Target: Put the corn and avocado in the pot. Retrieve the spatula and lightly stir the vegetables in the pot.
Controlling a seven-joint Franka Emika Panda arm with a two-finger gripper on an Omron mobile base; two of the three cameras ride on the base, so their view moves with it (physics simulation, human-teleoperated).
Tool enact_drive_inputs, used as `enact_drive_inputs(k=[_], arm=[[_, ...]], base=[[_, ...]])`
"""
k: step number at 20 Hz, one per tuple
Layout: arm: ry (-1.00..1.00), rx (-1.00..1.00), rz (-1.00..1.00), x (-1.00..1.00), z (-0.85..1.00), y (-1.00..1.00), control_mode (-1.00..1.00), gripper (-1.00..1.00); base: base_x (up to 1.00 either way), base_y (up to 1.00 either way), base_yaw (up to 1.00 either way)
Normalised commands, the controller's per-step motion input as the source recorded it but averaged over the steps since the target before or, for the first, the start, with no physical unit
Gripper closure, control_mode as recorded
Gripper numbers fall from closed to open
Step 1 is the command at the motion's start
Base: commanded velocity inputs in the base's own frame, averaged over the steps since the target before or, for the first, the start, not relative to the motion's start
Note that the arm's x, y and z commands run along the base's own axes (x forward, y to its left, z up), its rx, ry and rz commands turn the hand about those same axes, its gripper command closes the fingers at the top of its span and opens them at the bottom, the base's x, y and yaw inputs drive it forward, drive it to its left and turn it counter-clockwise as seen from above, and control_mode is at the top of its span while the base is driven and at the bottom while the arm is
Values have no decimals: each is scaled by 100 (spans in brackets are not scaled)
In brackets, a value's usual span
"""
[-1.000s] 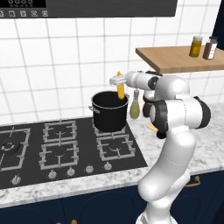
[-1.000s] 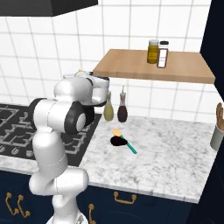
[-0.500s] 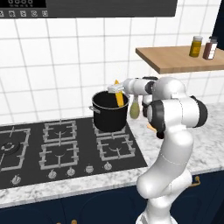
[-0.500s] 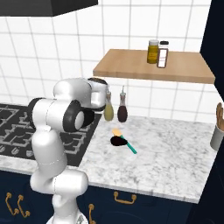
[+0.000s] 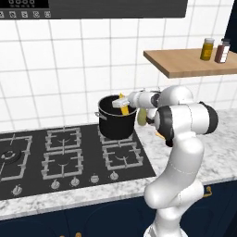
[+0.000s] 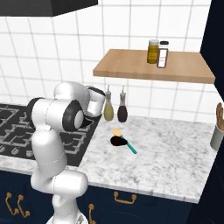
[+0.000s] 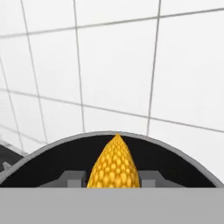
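My gripper [image 5: 126,102] is shut on the corn [image 5: 122,104], a bright yellow cob held at the rim of the black pot [image 5: 115,121] on the back right burner. In the hand view the corn [image 7: 114,162] points forward over the pot's pale rim [image 7: 48,148] and dark inside. On the marble counter to the right, the spatula [image 6: 130,147] lies flat with its teal handle toward the front. A dark oval avocado [image 6: 117,141] rests against its tan blade.
An olive bottle [image 6: 108,111] and a dark bottle [image 6: 123,112] stand against the wall beside the pot. A wooden shelf [image 6: 140,66] with two jars hangs above them. The black hob [image 5: 60,155] spreads left. A utensil holder [image 6: 217,133] stands far right.
The arm has lowered the corn from above the pot down to its rim. The spatula and avocado have not moved.
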Motion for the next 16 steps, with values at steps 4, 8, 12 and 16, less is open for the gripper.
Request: enact_drive_inputs(k=[4, 8, 12, 16], arm=[[-5, 0, 6, 0, -18, 0, -100, -100], [-8, 0, 4, 0, 2, -1, -100, -100], [-6, 2, 4, -25, 48, -13, -100, -100], [-2, 8, 0, -32, 96, -14, -100, -100]], base=[[0, 0, 0], [0, 0, 0], [0, 0, 0], [0, 0, 0]])
